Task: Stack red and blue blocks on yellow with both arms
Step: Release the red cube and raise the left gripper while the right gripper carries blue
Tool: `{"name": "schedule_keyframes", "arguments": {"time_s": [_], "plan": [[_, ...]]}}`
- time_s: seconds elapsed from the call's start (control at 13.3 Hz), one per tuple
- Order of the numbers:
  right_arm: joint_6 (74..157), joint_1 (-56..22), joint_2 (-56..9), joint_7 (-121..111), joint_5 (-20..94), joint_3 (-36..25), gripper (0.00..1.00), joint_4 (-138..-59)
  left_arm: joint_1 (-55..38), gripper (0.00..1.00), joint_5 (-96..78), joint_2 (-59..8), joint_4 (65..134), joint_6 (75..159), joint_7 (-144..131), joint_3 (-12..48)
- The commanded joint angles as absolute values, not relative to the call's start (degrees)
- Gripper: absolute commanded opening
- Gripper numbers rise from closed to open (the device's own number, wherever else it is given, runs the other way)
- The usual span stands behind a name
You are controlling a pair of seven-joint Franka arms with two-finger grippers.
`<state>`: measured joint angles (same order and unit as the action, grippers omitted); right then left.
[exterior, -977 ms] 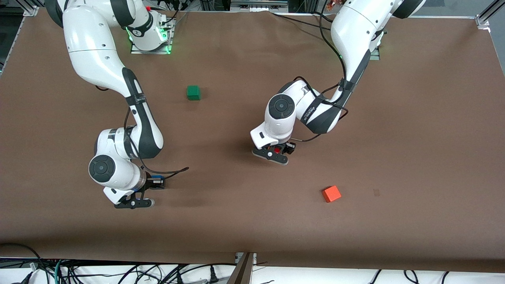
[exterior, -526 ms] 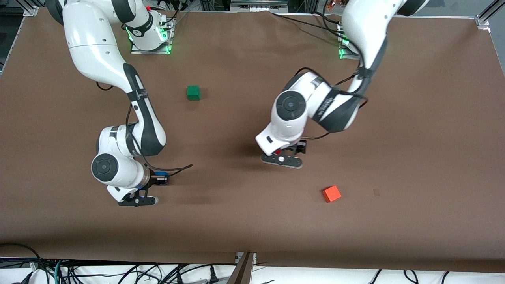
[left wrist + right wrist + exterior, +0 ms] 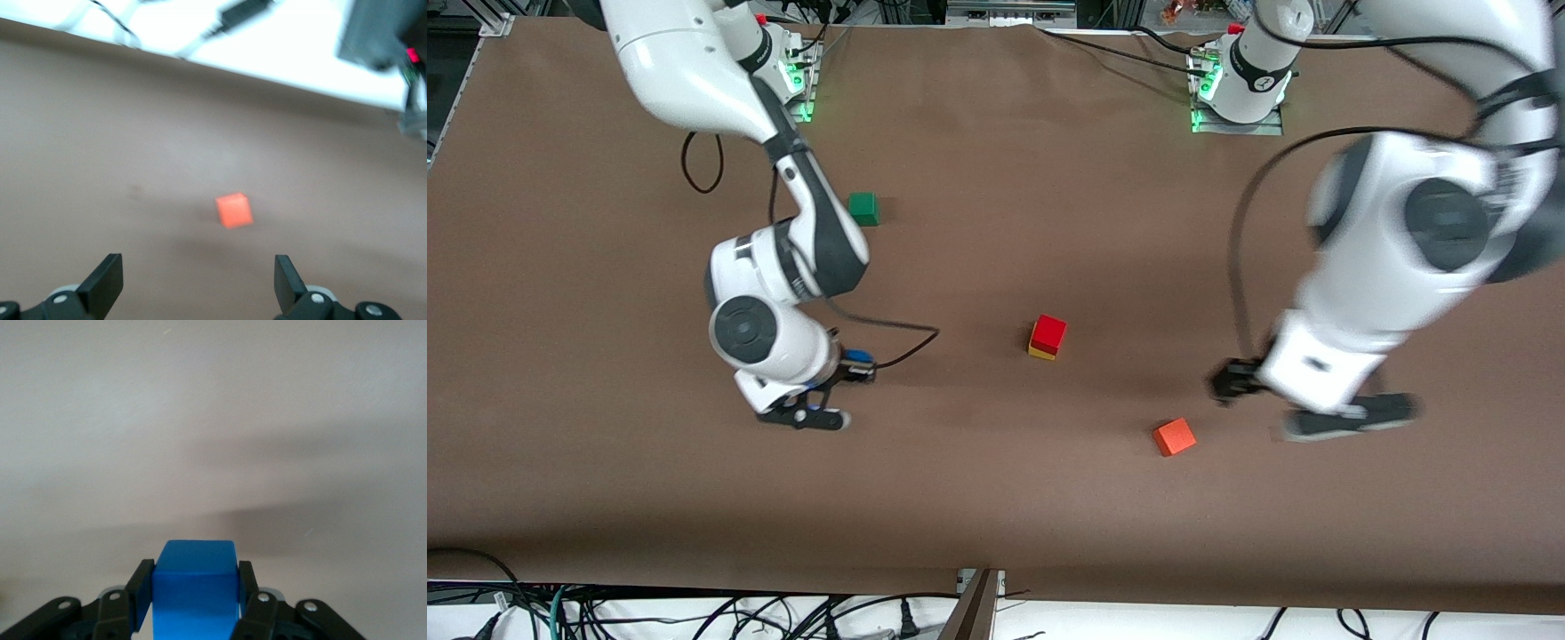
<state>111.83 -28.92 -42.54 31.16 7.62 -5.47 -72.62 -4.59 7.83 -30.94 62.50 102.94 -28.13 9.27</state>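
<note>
The red block (image 3: 1049,332) sits on the yellow block (image 3: 1039,353) mid-table, with nothing touching them. My right gripper (image 3: 807,412) (image 3: 195,581) is shut on the blue block (image 3: 195,590) and holds it above bare table, toward the right arm's end from the stack. In the front view the hand mostly hides the blue block. My left gripper (image 3: 1347,418) (image 3: 197,287) is open and empty, blurred with motion, over the table toward the left arm's end from the stack, beside the orange cube.
An orange cube (image 3: 1174,436) (image 3: 234,210) lies nearer to the front camera than the stack. A green cube (image 3: 863,208) lies farther from the front camera, beside the right arm's forearm. The brown table's front edge (image 3: 996,582) runs along the bottom.
My left gripper has let go of the red block on the yellow one and swung away toward its own end. My right gripper has carried the blue block closer to the stack.
</note>
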Motion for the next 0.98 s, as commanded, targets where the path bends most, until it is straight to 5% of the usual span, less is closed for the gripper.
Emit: {"name": "schedule_keyframes", "arguments": {"time_s": [0.0, 0.45, 0.75, 0.9], "plan": [[109.52, -33.56, -41.22, 40.31, 8.0, -5.45, 0.53, -70.94, 0.95, 1.0, 6.77, -26.82, 63.63, 101.0, -26.47, 10.37], [111.17, -40.77, -42.01, 56.75, 7.91, -2.02, 0.53, -64.53, 6.5, 1.0, 6.59, -24.79, 64.07, 85.45, -13.89, 10.37], [120.73, -43.59, -43.59, 63.09, 7.91, -0.09, 0.53, -62.93, 8.44, 1.0, 1.58, -23.74, 65.29, 83.94, -9.84, 9.85], [125.84, -44.91, -45.6, 64.25, 7.82, -0.18, 0.53, -62.93, 8.52, 1.0, 1.06, -18.48, 72.22, 84.55, -9.84, 9.84]]}}
